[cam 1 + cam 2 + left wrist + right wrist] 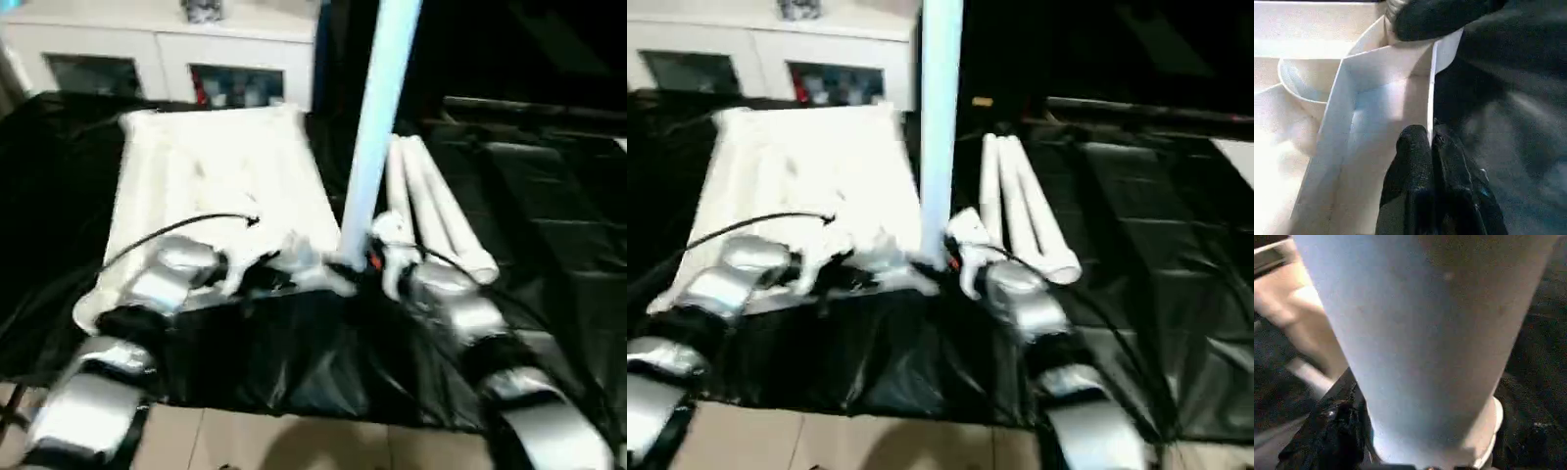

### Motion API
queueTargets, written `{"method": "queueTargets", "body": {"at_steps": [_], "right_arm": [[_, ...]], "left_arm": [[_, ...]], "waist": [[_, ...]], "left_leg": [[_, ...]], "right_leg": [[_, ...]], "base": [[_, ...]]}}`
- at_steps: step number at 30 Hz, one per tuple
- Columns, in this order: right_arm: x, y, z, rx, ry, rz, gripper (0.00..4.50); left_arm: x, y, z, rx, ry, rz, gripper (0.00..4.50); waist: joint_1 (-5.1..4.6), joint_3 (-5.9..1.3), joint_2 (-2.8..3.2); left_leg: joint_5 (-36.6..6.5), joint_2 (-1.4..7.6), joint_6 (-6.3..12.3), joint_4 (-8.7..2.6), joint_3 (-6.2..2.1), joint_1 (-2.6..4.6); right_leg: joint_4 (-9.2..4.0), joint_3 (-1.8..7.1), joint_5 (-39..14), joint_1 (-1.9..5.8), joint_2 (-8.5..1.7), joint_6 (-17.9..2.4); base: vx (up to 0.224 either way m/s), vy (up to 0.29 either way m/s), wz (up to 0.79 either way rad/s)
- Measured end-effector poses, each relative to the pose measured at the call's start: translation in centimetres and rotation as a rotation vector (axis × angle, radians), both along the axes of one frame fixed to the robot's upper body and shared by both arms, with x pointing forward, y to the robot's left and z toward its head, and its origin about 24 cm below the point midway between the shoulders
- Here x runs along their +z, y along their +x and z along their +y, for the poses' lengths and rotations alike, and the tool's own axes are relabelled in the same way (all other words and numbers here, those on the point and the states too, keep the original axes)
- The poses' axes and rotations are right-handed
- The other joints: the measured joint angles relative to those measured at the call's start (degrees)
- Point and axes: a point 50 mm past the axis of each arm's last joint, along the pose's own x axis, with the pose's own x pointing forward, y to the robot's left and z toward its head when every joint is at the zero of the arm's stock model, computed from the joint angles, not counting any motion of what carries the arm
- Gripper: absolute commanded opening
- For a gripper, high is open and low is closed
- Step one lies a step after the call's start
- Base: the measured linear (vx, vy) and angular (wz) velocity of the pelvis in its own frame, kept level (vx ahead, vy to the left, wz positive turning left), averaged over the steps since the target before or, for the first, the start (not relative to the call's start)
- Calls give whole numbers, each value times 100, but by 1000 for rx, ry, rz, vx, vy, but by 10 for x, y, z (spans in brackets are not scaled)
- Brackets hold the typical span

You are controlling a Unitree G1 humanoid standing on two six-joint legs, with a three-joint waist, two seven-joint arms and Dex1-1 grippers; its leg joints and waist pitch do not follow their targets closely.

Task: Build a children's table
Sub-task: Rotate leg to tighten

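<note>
While the black-draped surface [549,196] spreads across the room, the tabletop [216,186] lies on it upside down, rim up, its near edge just ahead of the robot. To the right of it, close beside, spare legs [441,211] lie together on the black sheet. One leg [377,117] stands upright at the tabletop's near right corner, rising out of the top of the head view.

Down at that corner both arms meet. The right tool [377,257] sits at the foot of the upright leg, its fingers spread around the tube; from the wrist view the leg [1425,333] fills the gap between them, so I judge it is holding the leg, though how firmly I cannot say. The left tool [1431,142] is pinched closed on the thin wall of the tabletop's rim [1431,88], next to the round corner socket [1303,88], steadying the piece.

The step in hand looks like seating a leg into a corner socket. Whether the foot is already home is hidden behind the tools. Next, I would expect the leg to need pressing straight down, kept vertical, with the rim held fast so the tabletop does not slide on the slick sheet.
</note>
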Motion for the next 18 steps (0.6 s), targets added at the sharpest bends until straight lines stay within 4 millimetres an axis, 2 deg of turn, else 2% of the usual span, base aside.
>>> {"method": "queueTargets", "body": {"at_steps": [4,7,17,18], "right_arm": [[0,8,5,-194,15,6,280],[2,12,7,-267,23,9,280],[2,15,11,-299,37,4,280],[2,15,12,-299,40,2,336]], "left_arm": [[-1,4,-16,80,-6,-25,0],[0,4,-24,93,-2,-48,0],[0,1,-25,114,-5,-55,0],[0,0,-25,115,-6,-56,0]], "waist": [[-21,-1,1],[-24,-1,0],[-49,-9,-14],[-54,-9,-13]], "left_leg": [[0,0,0,-2,-1,-1],[0,0,0,-2,-1,-4],[-3,5,2,-25,3,-7],[-3,5,2,-25,3,-8]], "right_leg": [[1,0,2,-2,0,-3],[2,-2,21,-3,0,-33],[0,-11,21,-13,2,-33],[-1,-11,21,-14,2,-33]], "base": [[0,0,0],[0,0,0],[0,0,0],[0,0,0]]}}
